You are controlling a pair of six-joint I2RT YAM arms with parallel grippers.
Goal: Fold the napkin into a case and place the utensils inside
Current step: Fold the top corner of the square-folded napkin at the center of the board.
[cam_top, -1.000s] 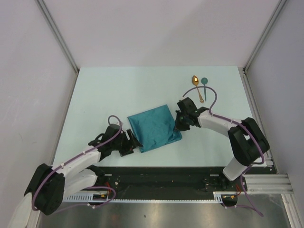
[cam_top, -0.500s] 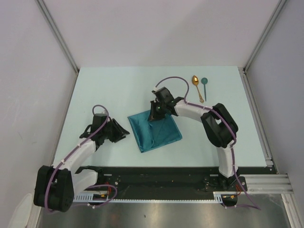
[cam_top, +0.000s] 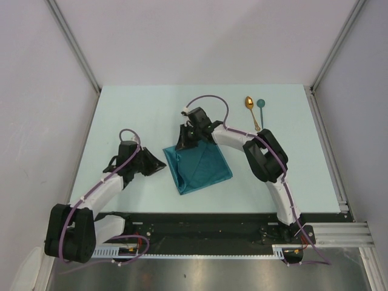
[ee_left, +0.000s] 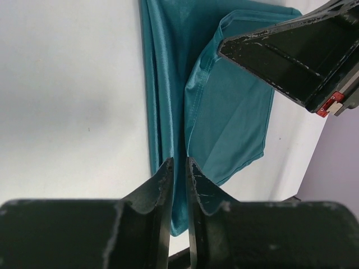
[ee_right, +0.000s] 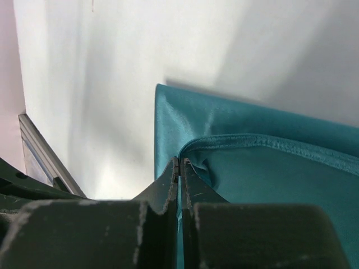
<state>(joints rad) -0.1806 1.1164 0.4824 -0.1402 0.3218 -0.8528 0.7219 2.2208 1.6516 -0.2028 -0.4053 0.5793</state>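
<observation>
**Napkin part-folded, spoons not yet touched**

The napkin (cam_top: 200, 171) lies near the middle of the counter (cam_top: 136, 115), already doubled over into a skewed, roughly square shape with an upper layer whose hemmed edge shows in both wrist views. It is not a narrow case yet; by my reading at least one more fold is needed.

The right gripper (cam_top: 183, 140) sits over the napkin's far-left corner. Its jaws are pressed together, and in the right wrist view the hem of the upper layer runs into them, so it appears to have that layer pinched.

The left gripper (cam_top: 159, 165) is at the napkin's left edge. Its jaws stand nearly together with only a thin slit between them, and I cannot tell whether any cloth is caught there.

The gold spoon (cam_top: 252, 114) and the teal spoon (cam_top: 261, 115) lie side by side at the far right of the counter, well apart from the napkin. Placing them inside remains to be done.

The counter is pale, smooth and matte. Plain light walls (cam_top: 200, 42) enclose it on three sides, with a dark rail (cam_top: 200, 225) along the near edge.
</observation>
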